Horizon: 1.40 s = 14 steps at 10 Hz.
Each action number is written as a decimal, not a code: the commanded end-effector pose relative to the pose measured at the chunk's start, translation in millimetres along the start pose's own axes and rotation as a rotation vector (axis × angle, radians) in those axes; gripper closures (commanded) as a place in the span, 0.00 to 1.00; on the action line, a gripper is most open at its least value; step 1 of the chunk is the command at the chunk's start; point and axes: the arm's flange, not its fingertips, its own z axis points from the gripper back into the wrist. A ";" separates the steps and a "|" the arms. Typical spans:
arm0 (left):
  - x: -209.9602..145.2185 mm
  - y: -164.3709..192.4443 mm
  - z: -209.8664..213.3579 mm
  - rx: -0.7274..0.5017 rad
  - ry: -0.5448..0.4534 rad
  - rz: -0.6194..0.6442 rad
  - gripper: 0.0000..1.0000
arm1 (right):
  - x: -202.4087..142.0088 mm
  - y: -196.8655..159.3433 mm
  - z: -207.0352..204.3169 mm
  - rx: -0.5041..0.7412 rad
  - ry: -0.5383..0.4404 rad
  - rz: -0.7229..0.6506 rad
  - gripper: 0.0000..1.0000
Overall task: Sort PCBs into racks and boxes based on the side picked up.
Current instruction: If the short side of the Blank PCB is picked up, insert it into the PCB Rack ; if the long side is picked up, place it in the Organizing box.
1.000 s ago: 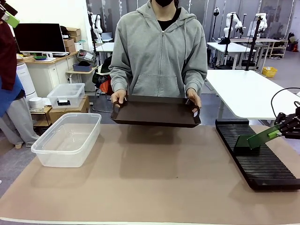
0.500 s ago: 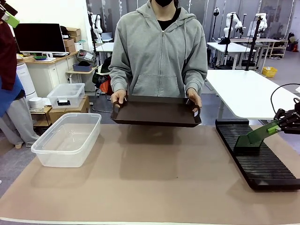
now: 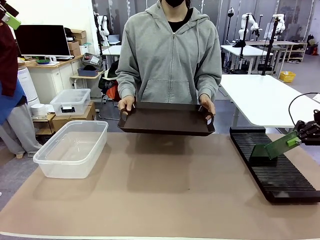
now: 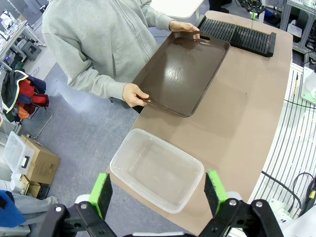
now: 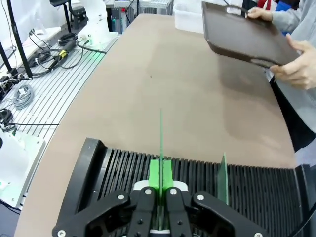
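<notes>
Right gripper (image 3: 303,133) at 3 o'clock, clamped on a PCB (image 3: 272,148) that tilts down with its lower edge at the rack (image 3: 272,170). We see a second PCB (image 5: 222,173) upright in a slot just beside it. Left gripper (image 4: 160,190) spread wide above the box (image 4: 157,169), which sits at 9 o'clock on the table (image 3: 165,195). At 12 o'clock a person holds a brown tray (image 3: 167,119).

Right gripper (image 5: 159,195) fingers pressed together; left gripper (image 4: 159,193) fingers spread wide.
</notes>
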 end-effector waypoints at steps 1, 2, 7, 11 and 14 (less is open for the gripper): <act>-0.9 -0.6 -0.5 0.001 0.003 0.000 0.00 | 4.4 7.8 -9.1 0.000 0.049 -0.056 0.98; -0.9 -0.6 -0.5 0.001 0.003 0.000 0.00 | 1.3 10.3 -12.2 0.002 0.054 -0.080 0.98; -0.9 -0.6 -0.5 0.001 0.003 0.000 0.00 | -19.2 29.5 -29.0 -0.014 0.052 -0.136 0.98; -0.9 -0.6 -0.5 0.001 0.003 0.000 0.00 | -32.1 32.6 -40.3 -0.008 0.018 -0.161 0.98; -0.9 -0.6 -0.5 0.001 0.003 0.000 0.00 | -41.5 32.8 -45.2 -0.024 -0.006 -0.166 0.98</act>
